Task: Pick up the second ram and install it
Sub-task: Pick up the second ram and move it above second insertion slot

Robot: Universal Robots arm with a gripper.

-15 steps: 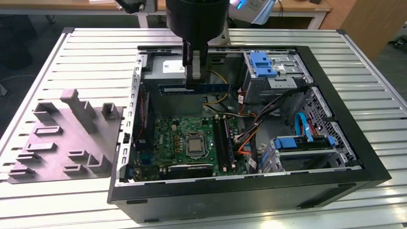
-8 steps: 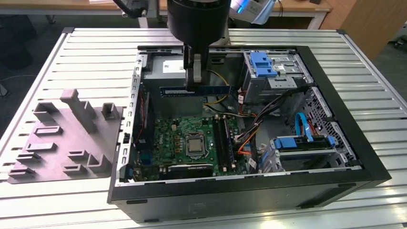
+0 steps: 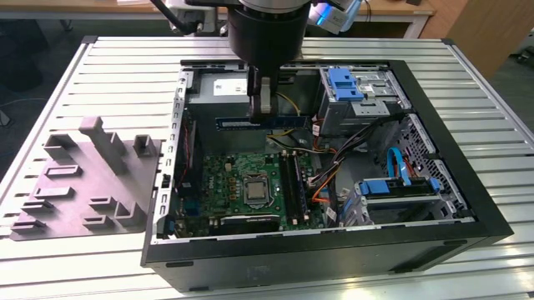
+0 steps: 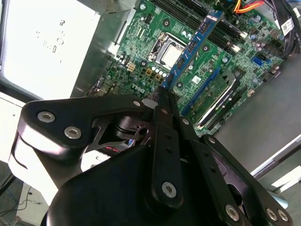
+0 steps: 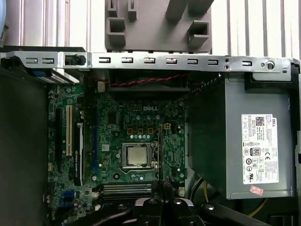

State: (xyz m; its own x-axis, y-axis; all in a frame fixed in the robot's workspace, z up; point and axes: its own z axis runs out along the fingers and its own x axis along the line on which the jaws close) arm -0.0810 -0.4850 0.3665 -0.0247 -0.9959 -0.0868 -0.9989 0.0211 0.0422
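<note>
The second ram (image 3: 284, 121), a long narrow blue-green stick, hangs level above the open computer case (image 3: 167, 187), over the gap between the power supply (image 3: 215, 90) and the green motherboard (image 3: 246, 181). My gripper (image 3: 262, 111) is shut on the stick's middle from above. In the second wrist view the ram (image 4: 193, 47) runs out from my gripper (image 4: 164, 96) over the board (image 4: 141, 42). In the first wrist view the ram (image 5: 160, 150) appears edge-on as a thin dark line ahead of my gripper (image 5: 162, 186), beside the processor socket (image 5: 137, 155). The black memory slots (image 3: 294, 181) lie below, apart from the stick.
A grey moulded fixture (image 3: 87, 181) lies on the slatted table on the exterior view's left. Inside the case are a drive cage with blue latches (image 3: 354, 94), a blue-handled bay (image 3: 399, 186) and loose orange and black cables (image 3: 326, 178) beside the slots.
</note>
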